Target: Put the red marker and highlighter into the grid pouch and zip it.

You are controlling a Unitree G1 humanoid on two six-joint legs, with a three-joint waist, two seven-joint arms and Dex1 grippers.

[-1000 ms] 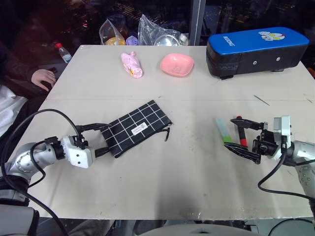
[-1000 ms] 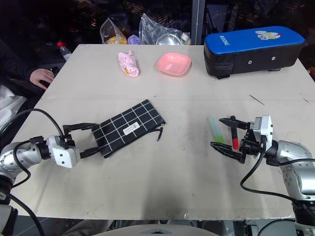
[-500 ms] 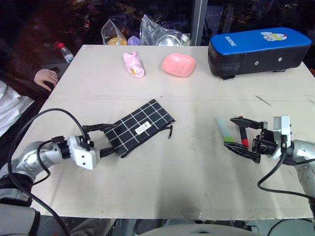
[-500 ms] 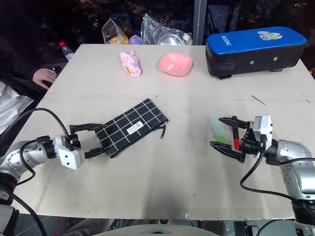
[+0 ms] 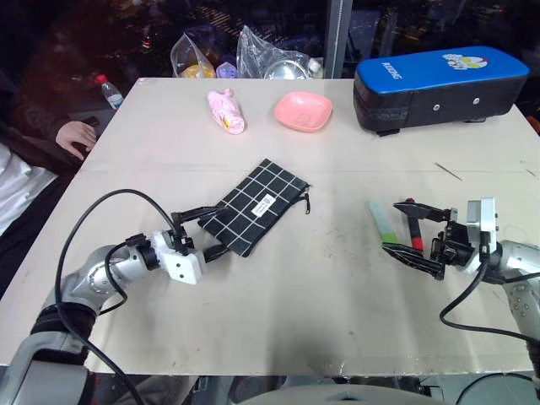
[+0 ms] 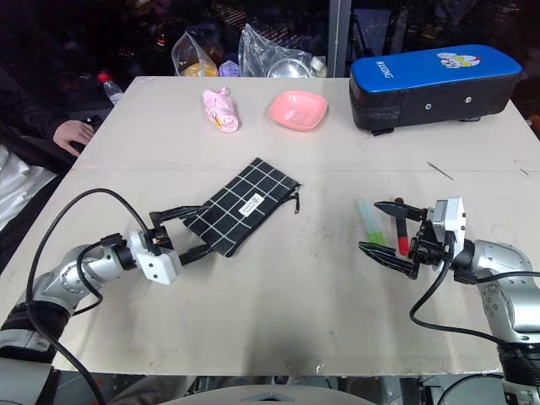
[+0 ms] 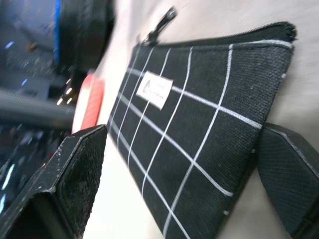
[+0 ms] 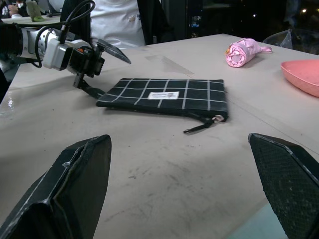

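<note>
The grid pouch (image 5: 257, 207) lies flat near the table's middle, black with white lines and a small white label, and its zip pull (image 5: 307, 201) is at the right end. My left gripper (image 5: 211, 230) is open, and its fingers (image 7: 79, 164) straddle the pouch's near left corner. The pale highlighter (image 5: 384, 224) and the red marker (image 5: 414, 229) lie side by side on the table at the right. My right gripper (image 5: 405, 229) is open and sits level around them, holding nothing. The right wrist view shows the pouch (image 8: 164, 94) with the left gripper (image 8: 99, 64) at its end.
A blue-topped black case (image 5: 439, 84) stands at the back right. A pink bowl (image 5: 302, 111) and a pink folded bundle (image 5: 226, 111) sit mid-back, with plastic bags (image 5: 245, 55) behind them. A person's hand (image 5: 76, 135) rests at the left edge, near a bottle (image 5: 107, 89).
My left gripper has moved right against the pouch's end. The pouch has slid right and turned steeper. The right gripper, marker and highlighter have stayed put.
</note>
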